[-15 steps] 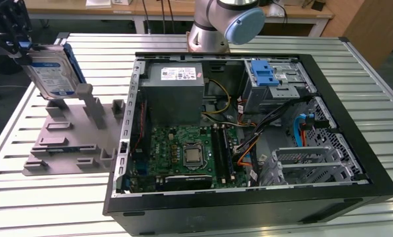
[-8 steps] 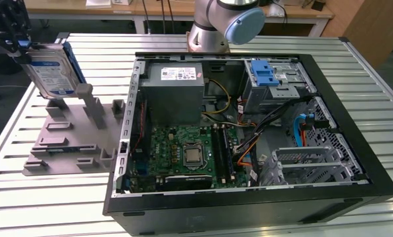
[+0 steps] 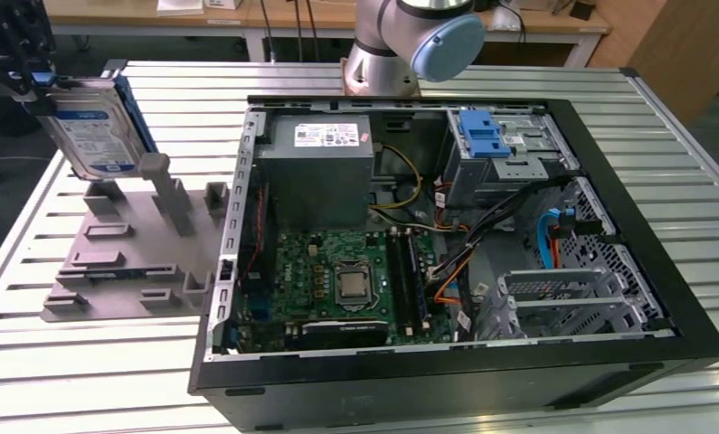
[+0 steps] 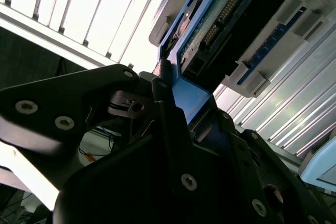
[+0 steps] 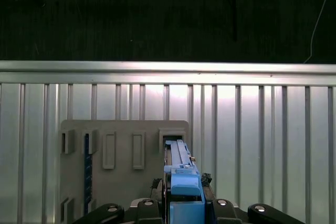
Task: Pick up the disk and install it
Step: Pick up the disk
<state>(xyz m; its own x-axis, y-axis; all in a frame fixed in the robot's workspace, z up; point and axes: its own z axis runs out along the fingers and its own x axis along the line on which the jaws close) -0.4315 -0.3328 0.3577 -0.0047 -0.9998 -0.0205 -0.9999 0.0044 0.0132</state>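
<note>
The disk [image 3: 94, 127], a silver drive with a white-and-blue label in a blue carrier bracket, stands upright over the grey fixture plate [image 3: 124, 262] at the exterior view's left. My gripper [image 3: 40, 86] is shut on its upper end, clamping the blue bracket. In the second wrist view the black fingers [image 4: 163, 108] pinch the bracket, and the disk's green circuit-board side [image 4: 210, 19] shows beyond them. In the first wrist view the disk [image 5: 178, 158] is seen edge-on, reaching from my gripper [image 5: 184, 203] toward a slot in the fixture [image 5: 170, 137]. Whether its lower edge is free of the slot is unclear.
An open computer case [image 3: 648, 271] lies on the slatted metal table [image 3: 94, 362], with a motherboard [image 3: 341, 280], a grey power supply [image 3: 316, 167], a blue optical-drive latch [image 3: 486, 136] and a metal drive cage [image 3: 564, 298]. The arm's base [image 3: 395, 45] stands behind the case.
</note>
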